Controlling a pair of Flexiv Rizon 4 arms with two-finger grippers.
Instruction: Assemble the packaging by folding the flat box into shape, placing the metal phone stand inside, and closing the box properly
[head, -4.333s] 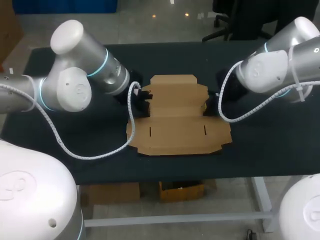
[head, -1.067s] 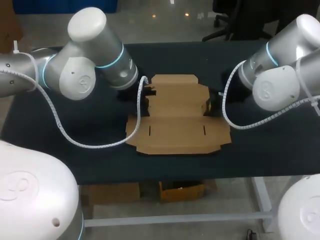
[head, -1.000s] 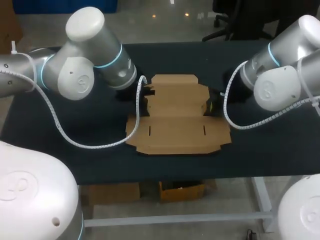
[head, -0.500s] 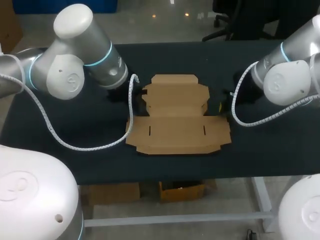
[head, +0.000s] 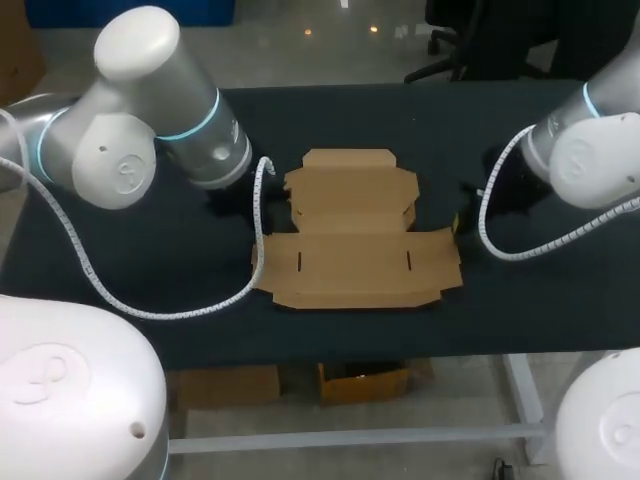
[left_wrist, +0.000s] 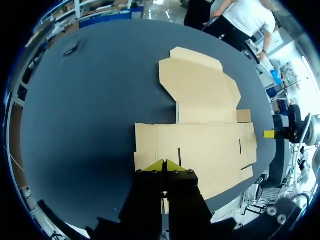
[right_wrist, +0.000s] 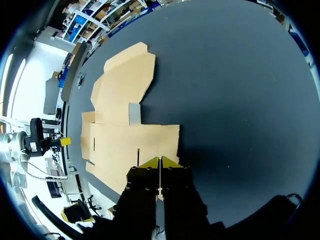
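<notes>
Both jaws closed tight, empty, beside the flat box (head: 355, 245).

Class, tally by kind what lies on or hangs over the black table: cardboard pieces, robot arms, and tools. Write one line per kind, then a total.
1 flat cardboard box
2 robot arms: left arm, right arm
2 tools: left tool, right tool
Total: 5
</notes>
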